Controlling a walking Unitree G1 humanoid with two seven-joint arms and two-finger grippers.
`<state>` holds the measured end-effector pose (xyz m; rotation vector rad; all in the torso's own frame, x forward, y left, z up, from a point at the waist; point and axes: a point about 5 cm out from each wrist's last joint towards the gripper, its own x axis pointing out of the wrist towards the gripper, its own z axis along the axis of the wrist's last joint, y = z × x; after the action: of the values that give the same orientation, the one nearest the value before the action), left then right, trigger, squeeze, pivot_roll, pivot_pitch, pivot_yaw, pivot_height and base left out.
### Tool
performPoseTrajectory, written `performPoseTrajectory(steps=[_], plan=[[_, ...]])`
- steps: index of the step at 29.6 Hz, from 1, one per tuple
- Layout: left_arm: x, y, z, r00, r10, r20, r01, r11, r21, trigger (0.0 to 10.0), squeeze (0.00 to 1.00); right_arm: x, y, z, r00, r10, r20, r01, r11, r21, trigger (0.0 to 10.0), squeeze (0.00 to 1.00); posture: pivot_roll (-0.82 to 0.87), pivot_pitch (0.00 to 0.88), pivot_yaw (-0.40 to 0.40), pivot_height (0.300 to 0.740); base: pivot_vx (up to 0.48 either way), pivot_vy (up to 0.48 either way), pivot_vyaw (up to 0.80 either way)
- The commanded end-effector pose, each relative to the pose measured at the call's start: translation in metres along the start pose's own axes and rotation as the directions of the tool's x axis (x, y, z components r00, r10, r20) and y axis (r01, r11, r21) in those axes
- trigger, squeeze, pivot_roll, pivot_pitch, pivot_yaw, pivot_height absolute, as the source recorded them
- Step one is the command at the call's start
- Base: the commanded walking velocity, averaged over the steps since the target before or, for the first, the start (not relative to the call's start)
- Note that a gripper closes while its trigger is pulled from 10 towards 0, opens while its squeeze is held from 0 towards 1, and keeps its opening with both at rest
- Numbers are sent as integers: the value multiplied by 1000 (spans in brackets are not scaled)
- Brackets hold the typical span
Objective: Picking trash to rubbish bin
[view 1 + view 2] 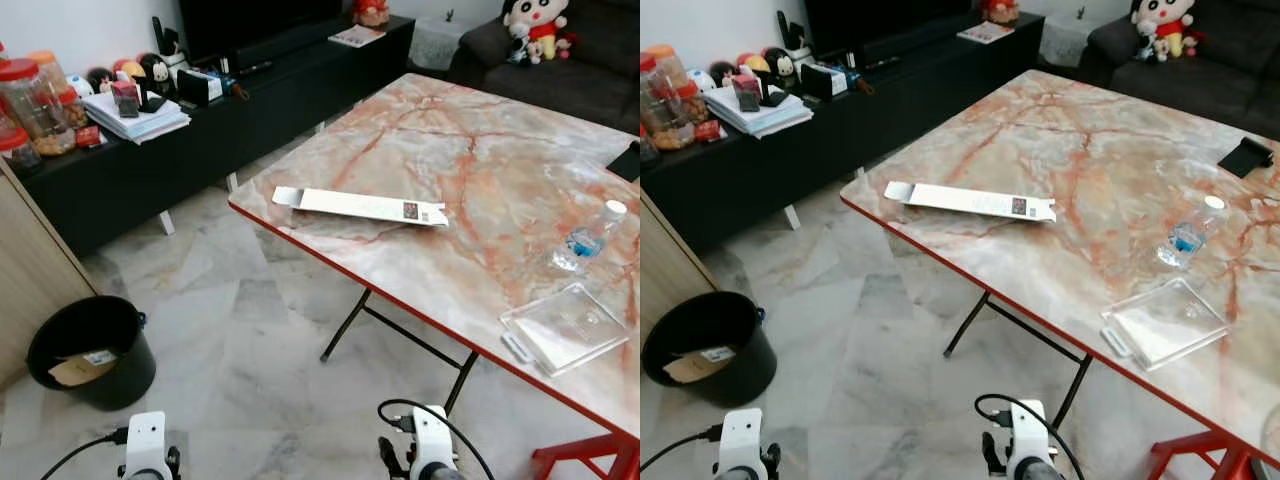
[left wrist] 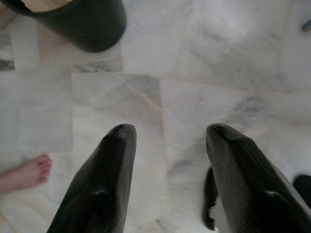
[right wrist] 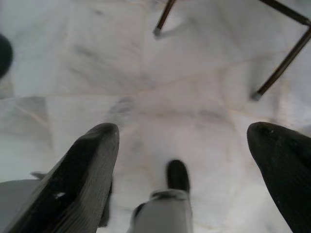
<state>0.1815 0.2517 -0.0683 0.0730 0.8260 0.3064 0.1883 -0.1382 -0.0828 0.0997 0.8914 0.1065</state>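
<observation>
Flattened white cardboard carton (image 1: 360,206) lies on the marble-patterned bench (image 1: 480,150) near its 9 o'clock edge; a clear plastic water bottle (image 1: 588,237) and clear plastic tray (image 1: 567,326) sit toward 4 o'clock. Round black rubbish bin (image 1: 92,350) stands on the floor at 8 o'clock. Left gripper (image 2: 170,141) and right gripper (image 3: 182,141) hang low, fingers spread, holding nothing. Approach step, I judge: next, step closer and reach for the carton.

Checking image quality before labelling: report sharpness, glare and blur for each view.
Left eye view: evenly lit, sharp; the flattened carton and plastic bottle read clearly, soft sheen on the table. Left wrist view: left gripper fingers soft, the floor mildly blurred. Right wrist view: right gripper fingers and floor blurrier.
</observation>
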Motion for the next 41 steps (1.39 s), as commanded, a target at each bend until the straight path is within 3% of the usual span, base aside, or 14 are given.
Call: performPoseTrajectory(steps=[1,27,38,40,41], plan=[[1,-3,2,1000,-6,-4,6,1000,-4,10000,0,-1,-3,-3,1000,-10,-13,10,1000,5,10000,0,62,31,-27,740,0,0,-775],[1,-4,4,1000,-12,0,12,1000,14,10000,0,-1,-1,-5,1000,-13,-19,13,1000,9,10000,0,62,30,-20,740,0,20,-775],[6,-22,33,991,-82,108,62,983,173,10000,0,0,-1,-1,1000,-12,-1,12,1000,20,10000,0,64,31,-24,740,0,0,-135],[7,-28,44,984,-106,142,76,976,204,10000,0,0,-1,0,1000,-12,3,12,1000,22,10000,0,64,31,-24,740,0,0,0],[7,-36,56,971,-143,190,90,960,264,10000,0,1,0,5,1000,-7,24,7,1000,20,10000,0,61,29,-23,740,0,0,0]])
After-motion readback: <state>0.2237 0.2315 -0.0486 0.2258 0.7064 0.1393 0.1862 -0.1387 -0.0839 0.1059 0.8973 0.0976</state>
